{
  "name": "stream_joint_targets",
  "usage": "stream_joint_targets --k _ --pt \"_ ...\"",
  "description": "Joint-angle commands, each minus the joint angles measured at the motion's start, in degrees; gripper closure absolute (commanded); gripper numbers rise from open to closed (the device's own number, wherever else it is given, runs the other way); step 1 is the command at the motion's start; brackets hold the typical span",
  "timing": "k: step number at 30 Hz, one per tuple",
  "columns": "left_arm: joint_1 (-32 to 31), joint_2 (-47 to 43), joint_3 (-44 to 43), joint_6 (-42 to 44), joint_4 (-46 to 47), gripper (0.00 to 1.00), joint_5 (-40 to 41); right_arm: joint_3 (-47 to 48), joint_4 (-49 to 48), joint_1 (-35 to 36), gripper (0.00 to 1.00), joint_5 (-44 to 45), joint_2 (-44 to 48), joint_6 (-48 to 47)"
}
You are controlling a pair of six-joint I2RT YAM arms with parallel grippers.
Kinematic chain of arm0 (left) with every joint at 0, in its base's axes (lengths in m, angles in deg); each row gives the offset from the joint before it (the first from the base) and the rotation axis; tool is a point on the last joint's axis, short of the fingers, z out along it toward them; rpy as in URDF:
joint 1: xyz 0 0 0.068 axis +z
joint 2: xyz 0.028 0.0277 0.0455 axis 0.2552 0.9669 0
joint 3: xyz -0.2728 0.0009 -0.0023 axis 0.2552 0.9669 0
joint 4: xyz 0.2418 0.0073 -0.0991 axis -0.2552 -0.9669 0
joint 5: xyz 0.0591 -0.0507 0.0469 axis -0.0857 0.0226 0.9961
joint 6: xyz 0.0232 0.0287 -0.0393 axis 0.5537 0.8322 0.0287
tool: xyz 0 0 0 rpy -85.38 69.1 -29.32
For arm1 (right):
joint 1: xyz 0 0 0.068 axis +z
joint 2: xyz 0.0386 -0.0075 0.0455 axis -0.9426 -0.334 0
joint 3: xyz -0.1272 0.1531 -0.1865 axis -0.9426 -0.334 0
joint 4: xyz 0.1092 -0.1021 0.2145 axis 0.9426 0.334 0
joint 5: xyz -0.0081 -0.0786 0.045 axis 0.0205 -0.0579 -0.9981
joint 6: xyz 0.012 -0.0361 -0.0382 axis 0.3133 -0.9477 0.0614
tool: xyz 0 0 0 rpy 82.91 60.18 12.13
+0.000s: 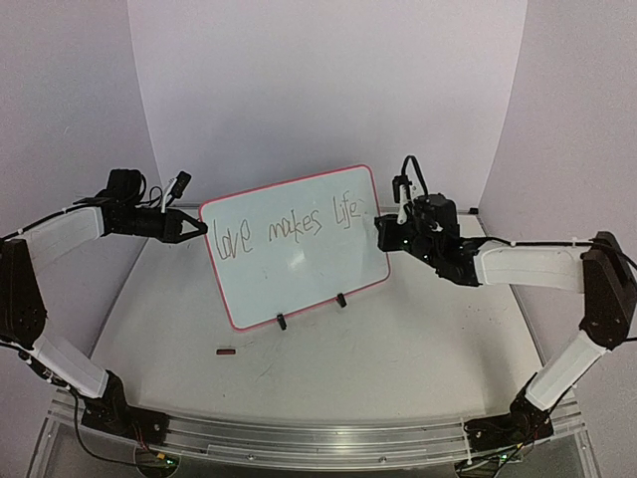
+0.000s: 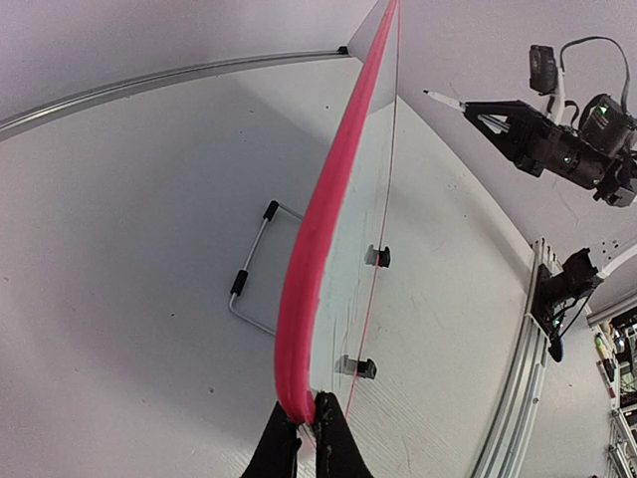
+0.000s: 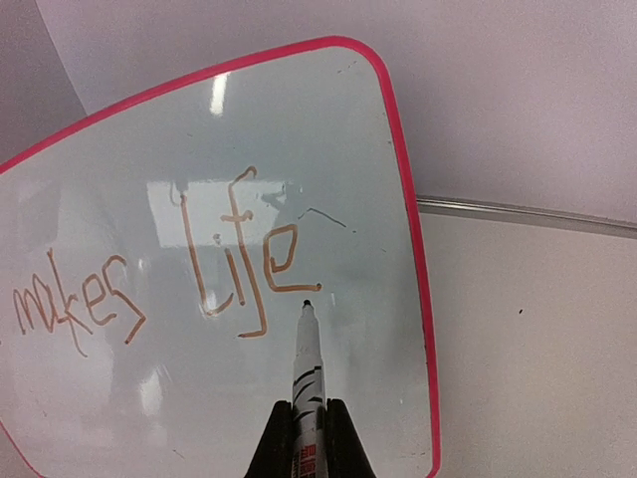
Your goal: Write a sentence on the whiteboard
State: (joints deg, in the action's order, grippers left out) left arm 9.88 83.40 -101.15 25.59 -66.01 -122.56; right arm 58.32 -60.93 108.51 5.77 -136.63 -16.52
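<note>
The white table [image 1: 398, 368] carried the whiteboard [image 1: 299, 249] near its centre, propped on two black clip feet [image 1: 282, 322]. A small dark object [image 1: 227, 351] lay on the surface at 7 o'clock from the board. A bent wire support [image 2: 254, 279] rested behind it. A metal rail [image 1: 318, 435] ran along the 6 o'clock edge, with arm bases [image 1: 105, 403] at 7 and 5 o'clock.

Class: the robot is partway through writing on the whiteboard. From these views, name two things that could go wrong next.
1. The left hand pinches only one edge of the whiteboard, which stands on two small clip feet. Pressure from the marker near the far edge might swing or tip it.
2. The word life ends close to the red frame, so little room remains on that line. The next word could run off the board.
</note>
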Motion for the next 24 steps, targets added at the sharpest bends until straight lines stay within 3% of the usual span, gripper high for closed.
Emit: stream_joint_targets --k 1,6,11,24 --pt "-0.6 1.2 -1.4 3.8 -1.1 1.00 2.7 -2.3 -0.1 0.0 1.00 -7.6 9.6 1.0" --pt "-0.7 0.7 -1.4 3.7 -1.1 1.00 2.5 -0.7 5.2 0.8 1.00 -16.9 12.6 0.0" --pt "-1.0 0.3 -1.3 3.7 -1.1 1.00 2.5 0.4 6.2 6.3 1.00 -18.5 11.9 -0.4" --pt "-1.8 -0.2 -1.3 4.1 -1.7 1.00 3.4 6.1 -0.7 22.0 1.00 -20.1 -4.9 -0.5"
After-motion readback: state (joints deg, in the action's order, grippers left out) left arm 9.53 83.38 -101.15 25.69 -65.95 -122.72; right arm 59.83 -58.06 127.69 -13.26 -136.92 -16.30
